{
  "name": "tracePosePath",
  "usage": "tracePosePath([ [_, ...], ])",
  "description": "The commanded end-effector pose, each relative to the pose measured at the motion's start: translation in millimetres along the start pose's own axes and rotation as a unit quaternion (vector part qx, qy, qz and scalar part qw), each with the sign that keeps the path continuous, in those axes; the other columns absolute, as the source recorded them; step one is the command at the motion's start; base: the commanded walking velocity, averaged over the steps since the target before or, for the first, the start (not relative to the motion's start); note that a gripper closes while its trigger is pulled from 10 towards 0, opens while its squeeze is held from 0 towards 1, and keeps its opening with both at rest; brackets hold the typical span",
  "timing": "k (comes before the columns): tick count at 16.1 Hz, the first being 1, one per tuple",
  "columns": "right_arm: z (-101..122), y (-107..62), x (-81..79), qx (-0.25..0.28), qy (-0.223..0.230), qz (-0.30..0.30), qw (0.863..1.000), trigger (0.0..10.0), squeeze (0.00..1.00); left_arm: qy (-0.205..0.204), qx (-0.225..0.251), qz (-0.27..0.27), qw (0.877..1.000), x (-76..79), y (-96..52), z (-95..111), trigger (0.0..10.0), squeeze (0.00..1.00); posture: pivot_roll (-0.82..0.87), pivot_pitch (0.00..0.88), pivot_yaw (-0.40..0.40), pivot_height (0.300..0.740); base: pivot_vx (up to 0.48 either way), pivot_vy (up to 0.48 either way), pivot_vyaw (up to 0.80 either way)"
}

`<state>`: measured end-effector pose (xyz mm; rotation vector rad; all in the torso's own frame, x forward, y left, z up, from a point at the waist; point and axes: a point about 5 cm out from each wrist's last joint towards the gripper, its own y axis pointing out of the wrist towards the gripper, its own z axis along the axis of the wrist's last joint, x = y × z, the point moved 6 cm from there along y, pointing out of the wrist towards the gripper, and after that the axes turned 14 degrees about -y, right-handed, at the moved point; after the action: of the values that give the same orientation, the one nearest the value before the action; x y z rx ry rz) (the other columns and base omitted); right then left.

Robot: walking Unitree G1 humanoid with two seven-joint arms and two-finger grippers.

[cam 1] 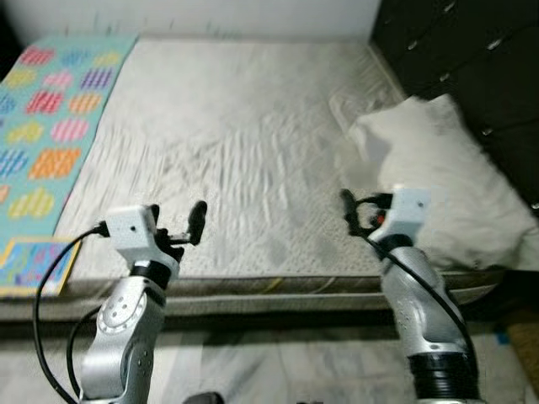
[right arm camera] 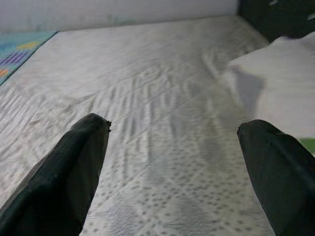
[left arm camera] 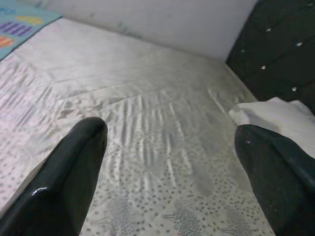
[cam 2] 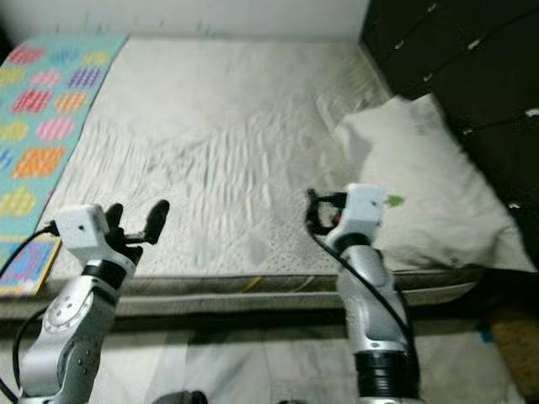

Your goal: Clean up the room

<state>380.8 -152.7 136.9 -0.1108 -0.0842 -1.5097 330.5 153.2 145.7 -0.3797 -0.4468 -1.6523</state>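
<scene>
Head stereo pair: high, facing forward and down over the bed (cam 1: 244,151) from its near edge; the two eyes differ by a slight sideways offset. Wrist cameras: low, close above the mattress, each looking along its own tool across the bed toward the far wall (left arm camera: 162,29). All four views share the white pillow (cam 1: 438,177).

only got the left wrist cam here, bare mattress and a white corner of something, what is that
Observer: It is a white pillow lying at the bed's right side, against a dark tufted headboard.
Operator: where is the other arm
Observer: The right gripper hovers open over the mattress near edge, just left of the pillow.
Operator: anything on the far left
Observer: A colourful patterned blanket runs along the left edge; the left gripper is open near it.
</scene>
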Motion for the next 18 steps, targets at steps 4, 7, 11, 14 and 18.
tracePosePath([
  [4,-2.6,-0.4,3.7,-0.004,0.000,-0.004,1.000,10.0,0.00,0.000,-0.005,0.003,1.000,-1.7,-1.6,-2.8,10.0,0.00,0.02,0.133,-0.003,0.740,0.000,0.000,0.00],
  [7,-2.7,0.2,4.3,-0.005,0.000,-0.006,1.000,10.0,0.00,-0.002,-0.004,0.002,1.000,-1.2,-1.2,-2.4,10.0,0.00,0.02,0.134,-0.003,0.740,0.000,0.304,0.00],
  [11,-3.4,-0.1,4.3,-0.006,-0.001,-0.006,1.000,10.0,0.00,-0.003,-0.004,0.001,1.000,-0.8,-1.1,-2.5,10.0,0.00,0.02,0.134,-0.002,0.740,0.000,0.340,0.00],
  [14,-3.5,-0.2,4.9,-0.006,-0.002,-0.006,1.000,10.0,0.00,-0.002,-0.004,0.001,1.000,-0.5,-0.7,-2.6,10.0,0.00,0.02,0.136,0.000,0.740,0.000,0.354,0.00],
  [18,-4.8,-0.6,5.4,-0.007,-0.004,-0.006,1.000,10.0,0.00,-0.002,-0.005,0.001,1.000,-0.3,-0.7,-2.9,10.0,0.00,0.02,0.136,-0.002,0.740,0.000,0.351,0.00],
])
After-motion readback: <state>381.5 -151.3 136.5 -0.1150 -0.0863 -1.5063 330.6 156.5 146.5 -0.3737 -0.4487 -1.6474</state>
